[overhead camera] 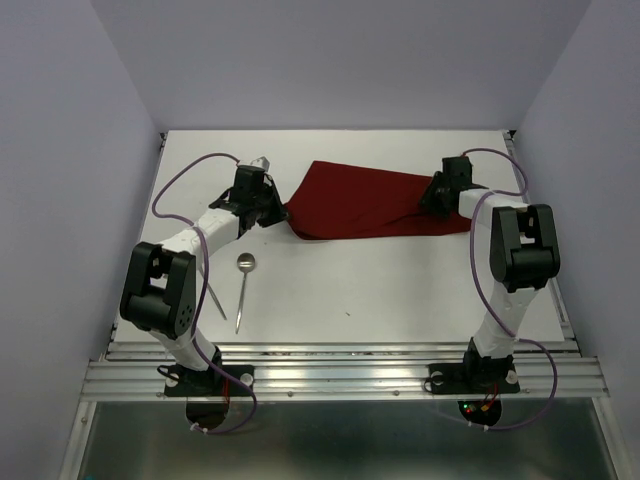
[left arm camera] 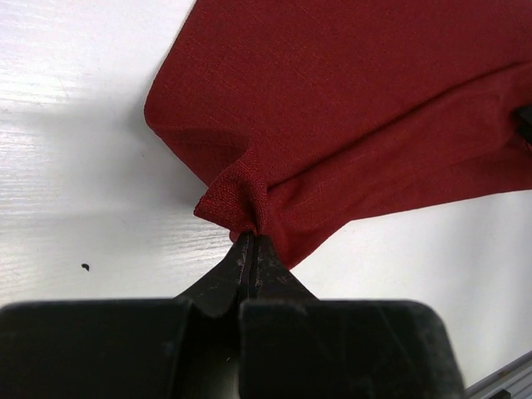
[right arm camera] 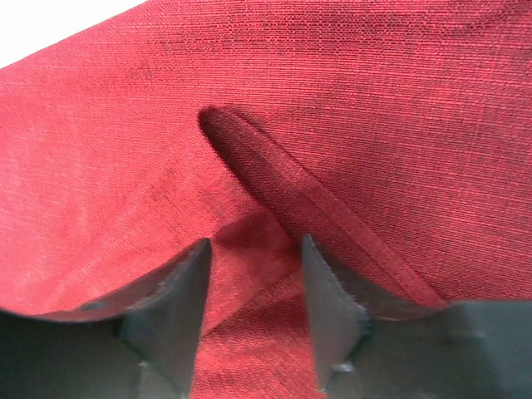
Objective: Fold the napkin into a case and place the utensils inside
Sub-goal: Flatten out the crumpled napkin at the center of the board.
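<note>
Maroon napkin [overhead camera: 365, 200] lies far-centre on the tabletop [overhead camera: 400, 290]. My left end effector [left arm camera: 252, 243] is pinched tight on its left corner. The right end effector [right arm camera: 253, 278] straddles a hem, parted, gripping nothing. I judge we're mid-fold: the right must close first. The spoon [overhead camera: 245, 263] lies near-left.

Lab booth — blank walls [overhead camera: 60, 150], aluminium rail [overhead camera: 340, 375].

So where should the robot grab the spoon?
Probably mid-handle, coming straight down from above. The spoon lies flat on the table, round bowl pointing away and its thin straight handle toward the near edge, so jaws closing across the handle's width should catch it best.
</note>
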Robot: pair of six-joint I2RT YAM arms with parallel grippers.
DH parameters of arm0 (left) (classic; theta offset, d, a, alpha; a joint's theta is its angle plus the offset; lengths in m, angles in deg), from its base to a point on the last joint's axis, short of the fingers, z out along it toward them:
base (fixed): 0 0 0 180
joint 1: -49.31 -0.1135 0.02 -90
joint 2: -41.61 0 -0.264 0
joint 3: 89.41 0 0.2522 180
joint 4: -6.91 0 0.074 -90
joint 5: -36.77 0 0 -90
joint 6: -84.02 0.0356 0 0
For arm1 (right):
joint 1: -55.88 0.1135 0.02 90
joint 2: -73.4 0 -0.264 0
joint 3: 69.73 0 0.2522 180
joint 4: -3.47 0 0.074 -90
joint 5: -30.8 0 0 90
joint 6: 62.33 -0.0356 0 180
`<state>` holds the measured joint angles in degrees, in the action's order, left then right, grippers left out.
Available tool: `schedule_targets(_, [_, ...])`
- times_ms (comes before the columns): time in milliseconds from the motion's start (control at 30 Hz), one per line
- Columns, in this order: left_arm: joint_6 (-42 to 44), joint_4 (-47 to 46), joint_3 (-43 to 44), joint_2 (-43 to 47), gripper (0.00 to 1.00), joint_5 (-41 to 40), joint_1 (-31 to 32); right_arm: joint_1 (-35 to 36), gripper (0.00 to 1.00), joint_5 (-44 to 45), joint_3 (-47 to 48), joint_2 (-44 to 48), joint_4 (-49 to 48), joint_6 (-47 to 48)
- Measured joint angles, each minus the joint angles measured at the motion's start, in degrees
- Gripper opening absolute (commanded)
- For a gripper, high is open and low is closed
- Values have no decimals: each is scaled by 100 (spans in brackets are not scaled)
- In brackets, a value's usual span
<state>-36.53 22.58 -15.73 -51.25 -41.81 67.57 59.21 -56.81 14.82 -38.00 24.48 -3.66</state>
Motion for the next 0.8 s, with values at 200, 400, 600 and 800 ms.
schedule_targets(200, [-2,7,0,-20,0,15,0,0,14,-20,0,-2,13,26])
schedule_targets(400, [-2,9,0,-20,0,15,0,0,1,-31,4,15,33,48])
schedule_targets(600, [0,66,44,-31,0,13,0,0,1,-33,57,365,201,52])
schedule_targets(800, [11,243,372,-98,0,15,0,0,1,35,118,1335,481,111])
